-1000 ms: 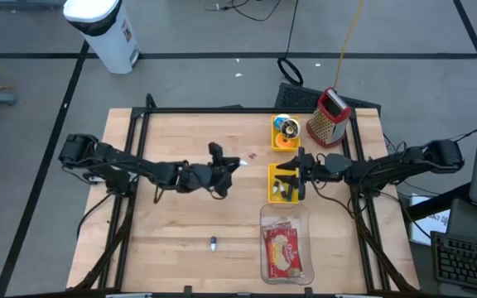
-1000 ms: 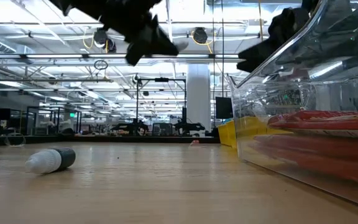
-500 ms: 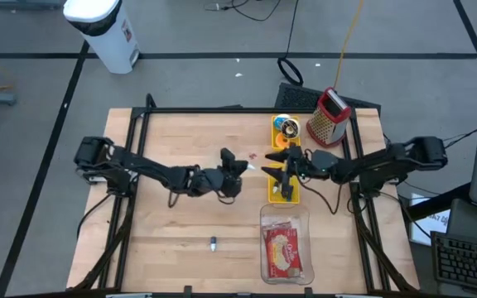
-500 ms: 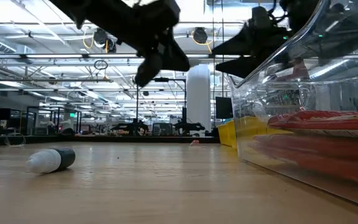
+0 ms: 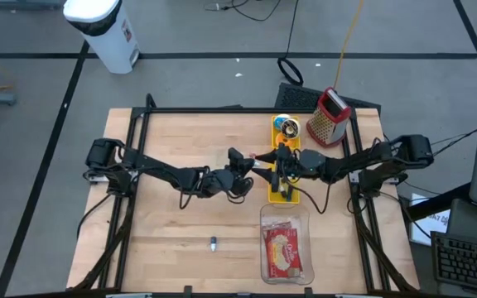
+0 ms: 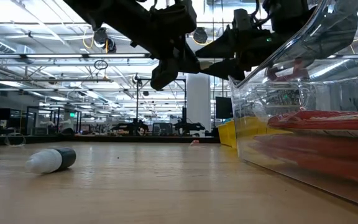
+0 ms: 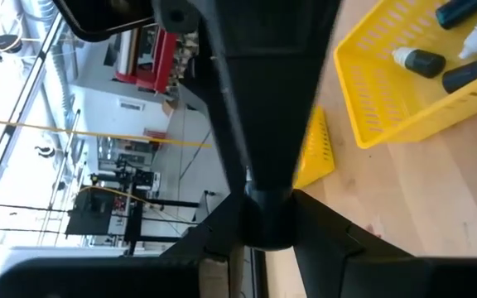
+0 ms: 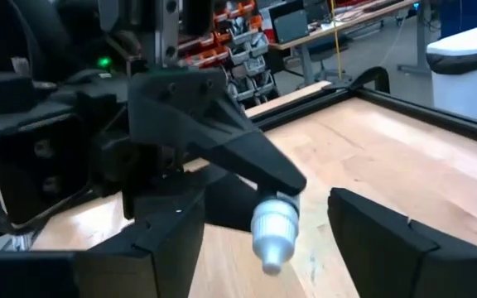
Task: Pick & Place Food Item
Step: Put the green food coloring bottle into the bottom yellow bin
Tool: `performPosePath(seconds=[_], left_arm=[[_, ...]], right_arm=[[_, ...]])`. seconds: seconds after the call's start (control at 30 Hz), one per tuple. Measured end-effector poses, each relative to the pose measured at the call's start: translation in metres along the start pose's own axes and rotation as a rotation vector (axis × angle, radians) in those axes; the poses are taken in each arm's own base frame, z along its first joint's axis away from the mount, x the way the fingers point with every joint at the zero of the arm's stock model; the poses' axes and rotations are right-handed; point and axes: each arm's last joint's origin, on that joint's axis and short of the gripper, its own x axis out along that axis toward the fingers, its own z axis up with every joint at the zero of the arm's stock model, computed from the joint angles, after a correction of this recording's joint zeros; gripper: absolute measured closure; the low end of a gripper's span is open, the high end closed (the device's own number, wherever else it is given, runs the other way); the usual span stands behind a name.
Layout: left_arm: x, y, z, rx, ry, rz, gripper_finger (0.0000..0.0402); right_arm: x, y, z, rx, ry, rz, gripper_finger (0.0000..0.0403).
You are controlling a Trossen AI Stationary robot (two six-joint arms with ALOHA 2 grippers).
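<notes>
A small dark bottle with a white cap (image 8: 273, 232) hangs above the middle of the table. My left gripper (image 5: 245, 165) is shut on it and has come from the table's left. My right gripper (image 8: 265, 199) faces it from the right and is open. Its two fingers (image 8: 172, 240) stand on either side of the white cap, with gaps showing. In the low view both grippers (image 6: 194, 59) meet high above the wooden table top. My left gripper pinches the bottle's dark body (image 7: 267, 225) between its two fingers, roughly level, from the table's left. The white cap sticks out past the fingertips toward the right gripper. The bottle is lifted clear of the table.
A yellow basket (image 5: 273, 192) with more small bottles lies just below the right gripper. Nearer stands a clear container with a red packet (image 5: 285, 248). A red grater (image 5: 330, 116) and an orange holder (image 5: 286, 132) are at the far right. Another small bottle (image 6: 51, 160) lies near the front.
My left gripper has carried the bottle toward the table's right, sinking a little and rolling. My right gripper has moved left from over the yellow basket toward it. The two now meet, the cap between the right fingers.
</notes>
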Motion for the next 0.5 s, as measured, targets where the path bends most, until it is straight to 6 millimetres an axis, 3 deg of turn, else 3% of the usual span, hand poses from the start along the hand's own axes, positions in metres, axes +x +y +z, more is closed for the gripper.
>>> performPosePath(seconds=[0.5], left_arm=[[0.0003,0.0005,-0.0002,-0.008,0.000,0.002,0.0316]], right_arm=[[0.0000,-0.0001,-0.0010,-0.011,0.011,0.001,0.0284]])
